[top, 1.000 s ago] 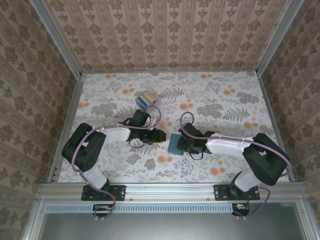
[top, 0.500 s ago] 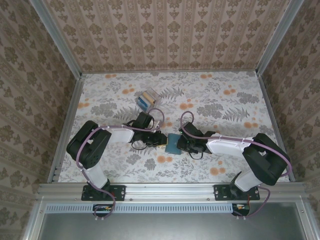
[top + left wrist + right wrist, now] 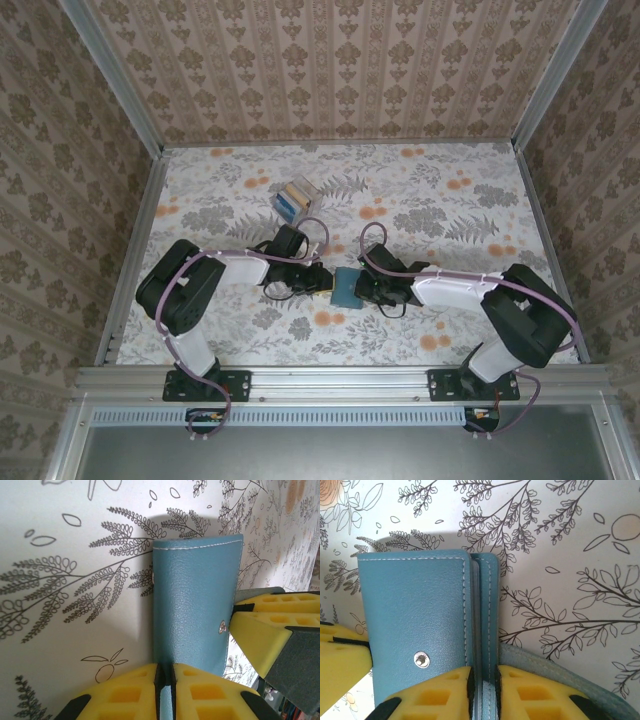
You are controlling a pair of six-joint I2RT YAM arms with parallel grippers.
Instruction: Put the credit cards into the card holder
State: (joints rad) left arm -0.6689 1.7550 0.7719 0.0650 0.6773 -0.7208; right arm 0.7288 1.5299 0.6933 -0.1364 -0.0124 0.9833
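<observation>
Edges of one card holder (image 3: 195, 605) sit pinched by two tools: left tool (image 3: 164, 672) and right tool (image 3: 484, 680).

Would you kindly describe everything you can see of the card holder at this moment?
The card holder is a small teal wallet of grained, leather-like material, with pale stitching along its edges and a metal snap stud on its flap. It looks folded shut, its layers stacked at one edge. It sits on the table between the arms. The left gripper pinches one edge, and the right gripper pinches the stacked layers on the opposite side.
</observation>
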